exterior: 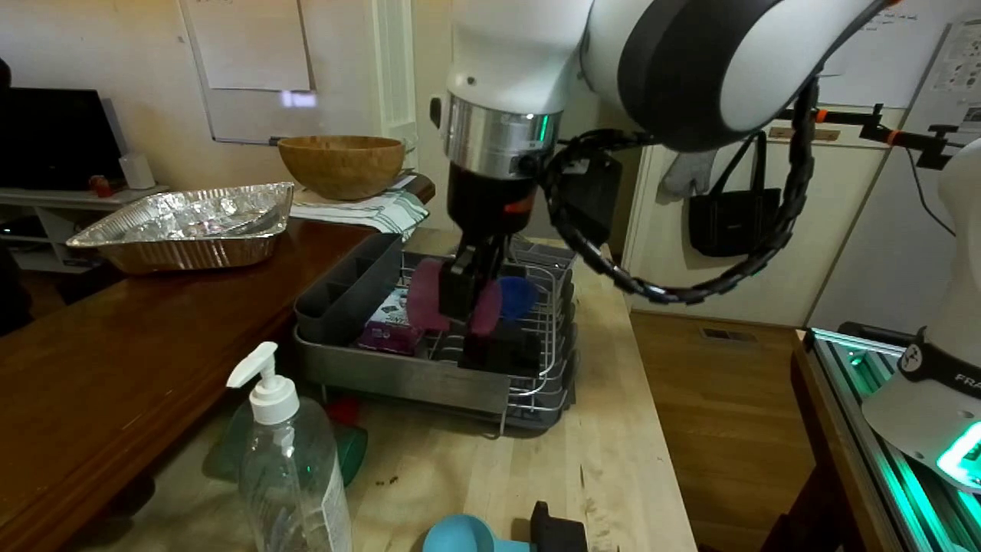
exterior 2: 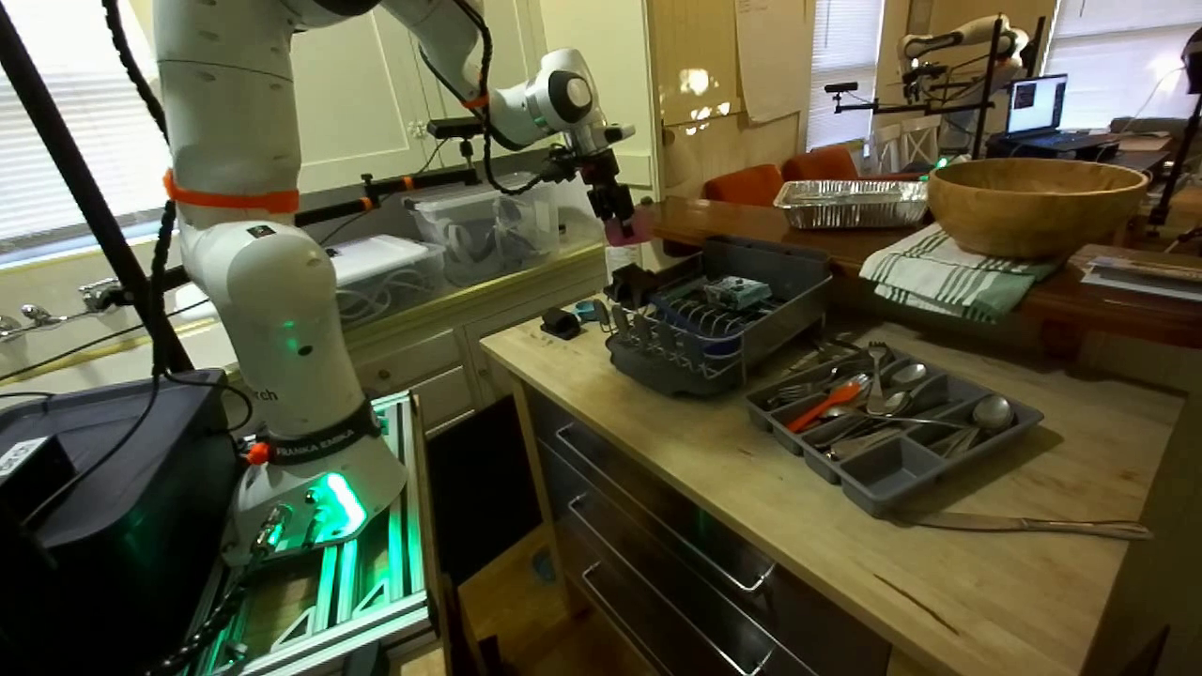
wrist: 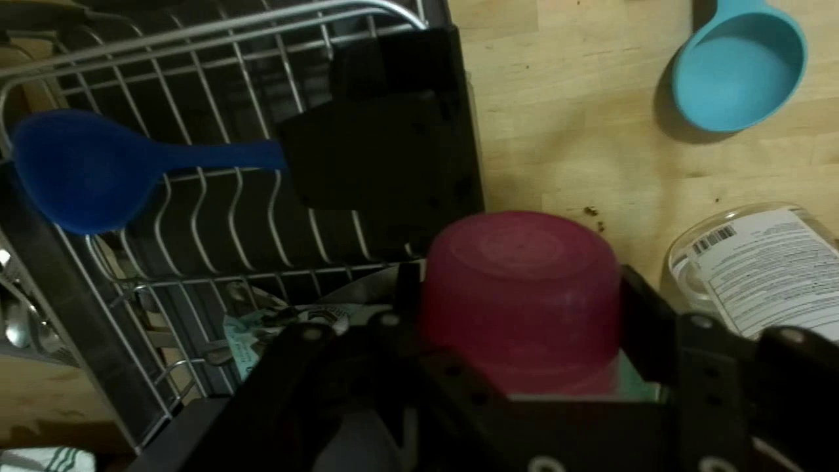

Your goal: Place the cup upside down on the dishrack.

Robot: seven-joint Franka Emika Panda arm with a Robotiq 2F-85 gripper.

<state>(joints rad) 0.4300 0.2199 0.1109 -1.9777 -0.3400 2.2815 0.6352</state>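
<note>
The magenta cup [wrist: 521,295] is held between the two fingers of my gripper [wrist: 524,308] in the wrist view. Its closed base shows, facing up the picture. The cup [exterior 2: 633,229] and the gripper [exterior 2: 612,205] are in the air in an exterior view, above the far end of the dark grey dishrack [exterior 2: 787,317]. In an exterior view the cup [exterior: 424,295] is partly hidden behind my gripper [exterior: 460,295], in front of the dishrack [exterior: 406,381]. The rack's wires [wrist: 216,42] show left of the cup in the wrist view. The cup's exact tilt is hard to tell.
A blue ladle [wrist: 85,170] lies in the rack, with a packet [exterior: 391,326]. A clear soap bottle [exterior: 295,483] and a light-blue scoop [exterior: 458,534] are nearby. A cutlery tray [exterior 2: 887,460] stands beside the rack. A foil tray [exterior: 188,238] and wooden bowl [exterior: 341,169] are on the brown ledge.
</note>
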